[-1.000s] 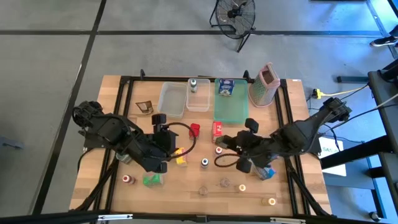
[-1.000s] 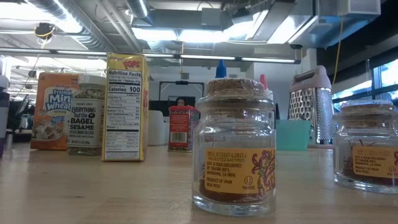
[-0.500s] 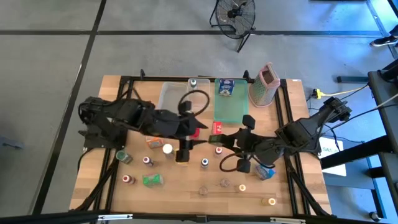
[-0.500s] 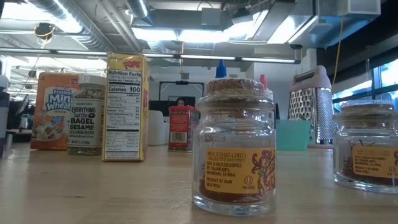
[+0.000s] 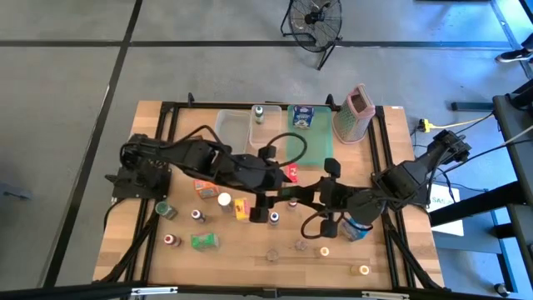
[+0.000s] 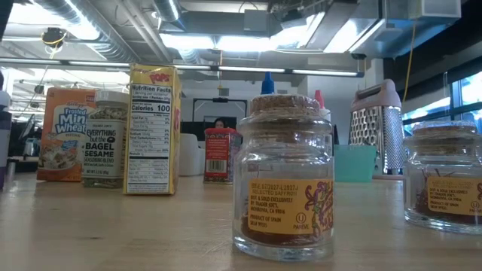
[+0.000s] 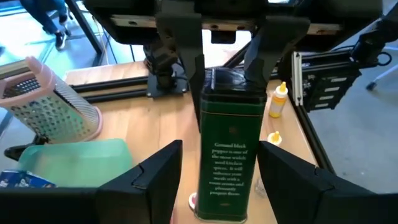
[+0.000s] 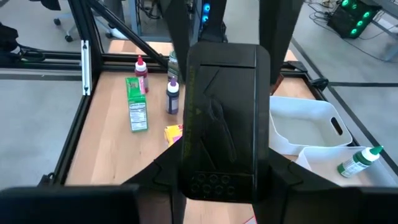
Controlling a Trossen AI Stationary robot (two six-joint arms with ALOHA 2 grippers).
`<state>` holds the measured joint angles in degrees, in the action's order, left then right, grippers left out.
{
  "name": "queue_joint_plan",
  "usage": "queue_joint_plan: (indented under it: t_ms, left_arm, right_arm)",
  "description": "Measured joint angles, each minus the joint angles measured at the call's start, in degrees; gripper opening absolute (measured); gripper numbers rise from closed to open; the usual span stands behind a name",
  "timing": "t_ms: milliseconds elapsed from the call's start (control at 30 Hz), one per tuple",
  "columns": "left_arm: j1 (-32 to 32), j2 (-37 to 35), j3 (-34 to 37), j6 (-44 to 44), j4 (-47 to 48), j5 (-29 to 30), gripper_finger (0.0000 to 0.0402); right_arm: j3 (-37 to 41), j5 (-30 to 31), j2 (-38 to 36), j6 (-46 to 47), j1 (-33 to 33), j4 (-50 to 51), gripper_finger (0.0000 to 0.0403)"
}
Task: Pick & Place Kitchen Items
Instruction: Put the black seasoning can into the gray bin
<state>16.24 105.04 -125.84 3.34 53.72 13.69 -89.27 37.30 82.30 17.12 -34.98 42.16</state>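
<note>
Handover of dark green rectangular metal tin (image 7: 229,149).
Right end effector (image 8: 224,168) is clamping it; left end effector (image 7: 221,149) is straddling wide, so it should be closing squarely first.

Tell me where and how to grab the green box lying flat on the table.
Take the green box across its two long edges at mid-length, coming straight down. It lies flat on a broad face, so only its thin sides give opposing surfaces, and both look clear of the nearby bottles.

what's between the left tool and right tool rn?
A dark green tin: the right tool grips it, the left tool flanks it with gaps either side. Both wrist views show it.
</note>
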Motion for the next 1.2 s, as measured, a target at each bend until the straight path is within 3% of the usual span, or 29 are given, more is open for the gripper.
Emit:
queue_joint_plan:
  t_ms: [867, 1200]
  left_arm:
    - [-1.02, 1.17, 0.00, -4.96, -5.98, -1.80, 0.0200]
    - [-1.02, 1.18, 0.00, -5.89, -5.97, -3.12, 0.0141]
  right_arm:
    - [0.00, 0.12, 0.00, -1.09, 0.04, 0.59, 0.0127]
    - [0.00, 0.15, 0.00, -1.14, 0.04, 0.98, 0.0127]
